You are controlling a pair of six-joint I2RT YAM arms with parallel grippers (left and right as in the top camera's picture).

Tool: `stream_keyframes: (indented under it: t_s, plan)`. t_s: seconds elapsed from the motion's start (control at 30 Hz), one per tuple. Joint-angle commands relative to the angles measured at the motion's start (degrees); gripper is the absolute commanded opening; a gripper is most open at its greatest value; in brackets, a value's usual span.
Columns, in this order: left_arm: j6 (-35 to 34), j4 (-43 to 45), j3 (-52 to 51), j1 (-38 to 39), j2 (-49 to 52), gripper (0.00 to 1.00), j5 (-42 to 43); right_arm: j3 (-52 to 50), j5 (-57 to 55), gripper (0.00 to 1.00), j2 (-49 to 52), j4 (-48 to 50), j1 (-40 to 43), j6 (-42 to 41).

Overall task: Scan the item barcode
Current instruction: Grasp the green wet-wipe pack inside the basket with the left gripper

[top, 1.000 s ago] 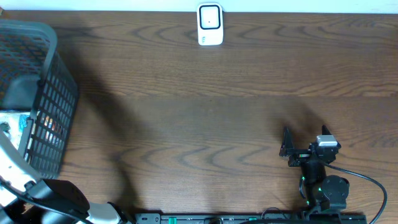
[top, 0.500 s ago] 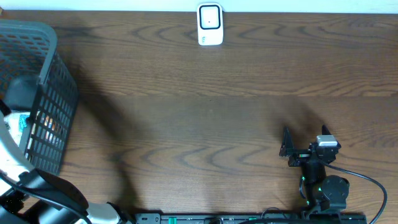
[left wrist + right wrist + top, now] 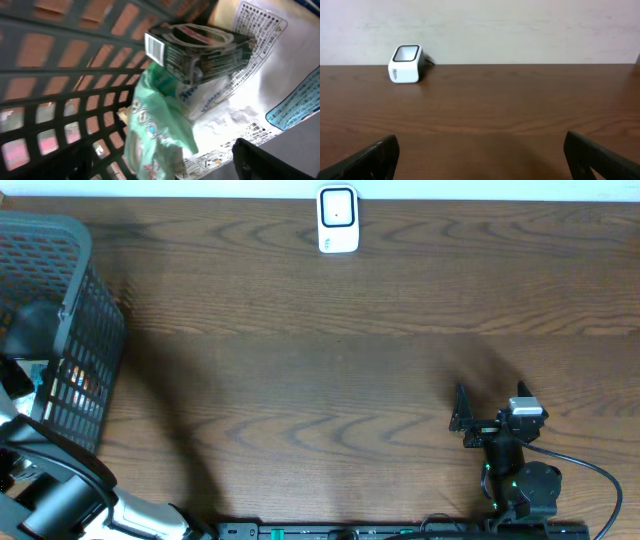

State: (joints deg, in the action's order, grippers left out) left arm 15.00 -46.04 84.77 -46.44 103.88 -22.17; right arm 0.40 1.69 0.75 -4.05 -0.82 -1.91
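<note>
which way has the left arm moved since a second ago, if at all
Yes. The left arm has slid left in the overhead view: its dark joint, earlier level with the basket's near corner, now lies left of that corner.

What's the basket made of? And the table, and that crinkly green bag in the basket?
Basket: looks like dark grey moulded plastic, a stiff grid of holes.
Table: brown wood or wood-look laminate, with grain swirls and a dull sheen.
Green bag: probably thin plastic film, since it is creased and glossy.
</note>
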Motion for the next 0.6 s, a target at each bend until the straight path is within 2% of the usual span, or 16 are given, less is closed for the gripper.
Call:
stream_keyframes:
  t_s: [0.0, 0.1, 0.33, 0.57]
  plan:
    - [-1.2, -0.1, -0.6, -0.5, 1.9, 0.87, 0.6, -0.1, 0.0, 0.99, -0.1, -0.2, 0.3, -0.4]
    - [-3.2, -0.2, -1.6, -0.9, 3.3, 0.87, 0.6, -0.1, 0.0, 0.99, -0.1, -0.2, 0.3, -0.4]
    - [-3.3, 0.2, -3.9, -2.7, 3.6, 0.87, 0.5, -0.1, 0.0, 0.99, -0.1, -0.2, 0.3, -0.4]
    - [-5.9, -0.1, -3.9, -5.6, 3.6, 0.83, 2.3, -0.1, 0.0, 0.99, -0.1, -0.2, 0.3, -0.4]
